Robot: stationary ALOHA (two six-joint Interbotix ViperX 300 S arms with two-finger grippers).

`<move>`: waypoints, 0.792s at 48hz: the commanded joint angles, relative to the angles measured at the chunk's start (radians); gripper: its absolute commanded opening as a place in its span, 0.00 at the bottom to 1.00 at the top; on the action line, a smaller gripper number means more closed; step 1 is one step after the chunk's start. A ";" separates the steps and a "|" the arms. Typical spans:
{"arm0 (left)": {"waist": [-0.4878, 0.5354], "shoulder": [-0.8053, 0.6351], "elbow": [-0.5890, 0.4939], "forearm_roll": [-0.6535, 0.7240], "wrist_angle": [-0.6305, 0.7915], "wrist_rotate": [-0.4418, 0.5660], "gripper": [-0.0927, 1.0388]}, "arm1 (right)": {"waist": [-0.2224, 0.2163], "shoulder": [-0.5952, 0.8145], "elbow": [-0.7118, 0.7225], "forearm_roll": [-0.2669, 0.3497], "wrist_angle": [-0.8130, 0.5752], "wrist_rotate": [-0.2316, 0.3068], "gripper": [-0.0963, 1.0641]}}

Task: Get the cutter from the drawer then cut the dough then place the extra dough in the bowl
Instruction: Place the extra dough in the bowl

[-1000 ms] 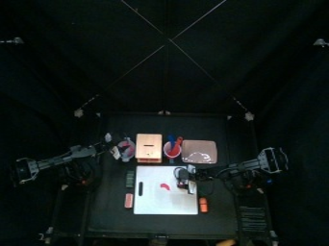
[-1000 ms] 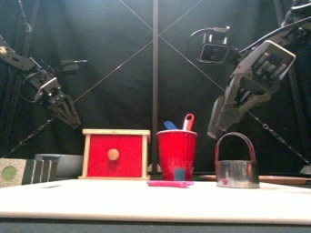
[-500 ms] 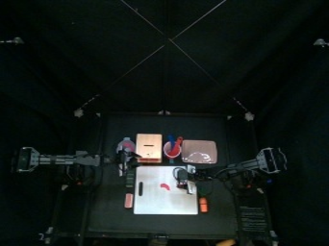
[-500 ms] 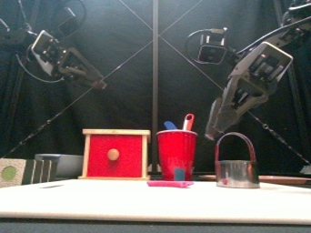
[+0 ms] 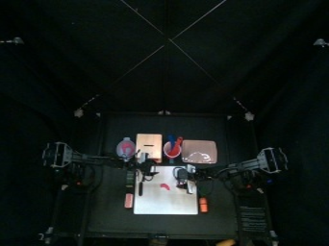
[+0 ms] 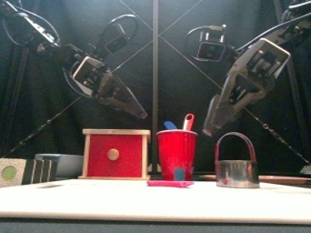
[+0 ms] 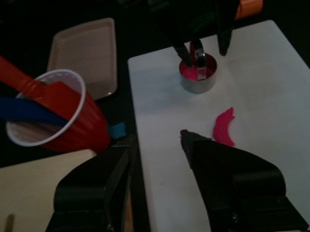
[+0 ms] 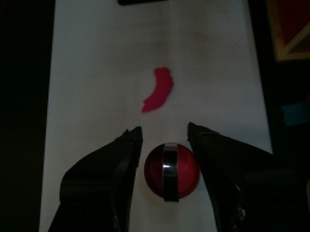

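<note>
The extra dough is a curved pink strip (image 7: 226, 125) lying flat on the white board (image 7: 260, 77), at the lower right of the left wrist view. It lies apart from the cutter (image 7: 198, 71), which stands above it in that frame with a red round of dough inside. The strip looks light, soft and floppy, and is likely tacky on the board. It should be pinched across its narrow middle, low to the surface, so that it peels up rather than tears. The cutter is stiff and light, and its flat metal handle is the obvious hold. The right end effector (image 8: 166, 131) hangs open over the cutter, a jaw on either side, apparently gripping nothing, though contact is hard to judge. The left end effector (image 7: 155, 145) is open and empty above the board. The bowl (image 5: 126, 147) sits left of the box (image 5: 150, 144) in the top view.
</note>
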 commanded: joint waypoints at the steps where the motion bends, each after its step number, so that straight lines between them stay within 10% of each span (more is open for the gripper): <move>1: -0.029 0.043 -0.058 0.003 0.009 -0.005 0.80 | -0.023 -0.074 0.005 -0.008 -0.005 -0.002 0.79; 38: -0.173 0.284 -0.249 -0.067 0.255 -0.003 0.80 | -0.095 -0.284 0.124 -0.015 -0.110 0.000 0.79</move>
